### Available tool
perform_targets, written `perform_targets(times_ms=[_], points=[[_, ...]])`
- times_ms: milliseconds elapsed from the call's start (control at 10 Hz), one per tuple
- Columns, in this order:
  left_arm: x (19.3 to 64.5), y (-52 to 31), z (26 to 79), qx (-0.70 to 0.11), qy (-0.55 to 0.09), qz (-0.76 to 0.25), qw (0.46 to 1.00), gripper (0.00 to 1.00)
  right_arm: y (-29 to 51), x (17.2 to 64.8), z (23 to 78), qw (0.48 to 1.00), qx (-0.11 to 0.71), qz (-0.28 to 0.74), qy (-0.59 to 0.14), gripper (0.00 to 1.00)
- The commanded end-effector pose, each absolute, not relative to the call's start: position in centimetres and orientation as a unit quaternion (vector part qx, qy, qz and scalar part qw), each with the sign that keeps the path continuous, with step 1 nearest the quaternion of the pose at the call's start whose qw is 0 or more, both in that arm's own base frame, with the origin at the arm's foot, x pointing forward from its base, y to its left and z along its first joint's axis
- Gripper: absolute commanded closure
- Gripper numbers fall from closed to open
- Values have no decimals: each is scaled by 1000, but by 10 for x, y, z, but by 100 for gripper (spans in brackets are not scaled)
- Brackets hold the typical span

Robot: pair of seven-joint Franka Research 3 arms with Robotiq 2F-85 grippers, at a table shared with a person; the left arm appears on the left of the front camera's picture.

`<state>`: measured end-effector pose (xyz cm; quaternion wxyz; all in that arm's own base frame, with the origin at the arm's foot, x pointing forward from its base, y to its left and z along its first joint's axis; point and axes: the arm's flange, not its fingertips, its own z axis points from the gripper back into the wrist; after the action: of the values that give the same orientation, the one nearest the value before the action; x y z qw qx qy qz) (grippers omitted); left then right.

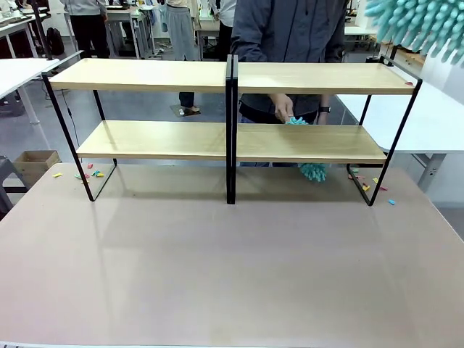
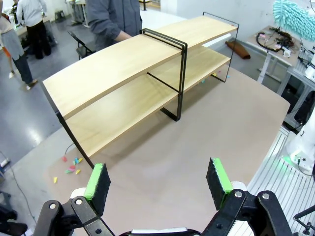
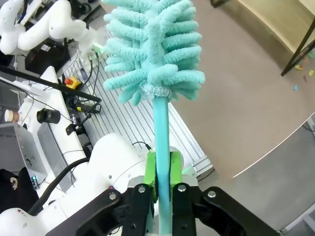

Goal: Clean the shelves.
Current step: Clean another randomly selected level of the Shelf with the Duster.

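The shelves stand across the middle of the front view, on the brown tabletop. In the left wrist view they lie in the upper half of the frame, well apart from the left gripper at the bottom, whose jaws are spread wide and empty. The right gripper is clamped on the handle of a teal duster, and a corner of the shelves sits at the upper right of that frame.

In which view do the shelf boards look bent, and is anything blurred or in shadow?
Left wrist view: the shelves look bowed, a wide-angle effect; the open left gripper is sharp. Front view: boards straight, a soft shadow on the tabletop beneath them, the teal duster at the top right corner slightly blurred. Right wrist view: that duster, clamped in the right gripper, is sharp.
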<state>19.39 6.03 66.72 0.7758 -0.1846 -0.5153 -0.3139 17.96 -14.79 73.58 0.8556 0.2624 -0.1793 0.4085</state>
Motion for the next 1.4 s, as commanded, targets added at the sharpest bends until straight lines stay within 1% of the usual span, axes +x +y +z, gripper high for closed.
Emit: perform_targets(times_ms=[0, 200, 300, 400, 700, 800, 1000, 1200, 1300], points=[[192, 61, 668, -181, -516, -310, 778, 0, -144, 178, 737, 847, 269, 419, -187, 88], [192, 61, 668, -181, -516, -310, 778, 0, -147, 180, 735, 857, 261, 408, -177, 88], [192, 61, 668, -181, -516, -310, 778, 0, -139, 187, 734, 862, 254, 397, -189, 88], [192, 61, 668, -181, -516, -310, 778, 0, -118, 200, 733, 877, 234, 366, -205, 88], [192, 61, 668, -181, -516, -310, 778, 0, -51, 258, 730, 928, 138, 280, -204, 88], [192, 61, 668, -181, -516, -310, 778, 0, -37, 277, 728, 943, 113, 244, -196, 88], [192, 61, 668, -181, -516, -310, 778, 0, -17, 297, 715, 961, 77, 217, -154, 88], [192, 61, 668, -181, -516, -310, 778, 0, -11, 294, 708, 976, 39, 179, -114, 88], [192, 61, 668, -181, -516, -310, 778, 0, -10, 293, 707, 981, -9, 152, -121, 88]])
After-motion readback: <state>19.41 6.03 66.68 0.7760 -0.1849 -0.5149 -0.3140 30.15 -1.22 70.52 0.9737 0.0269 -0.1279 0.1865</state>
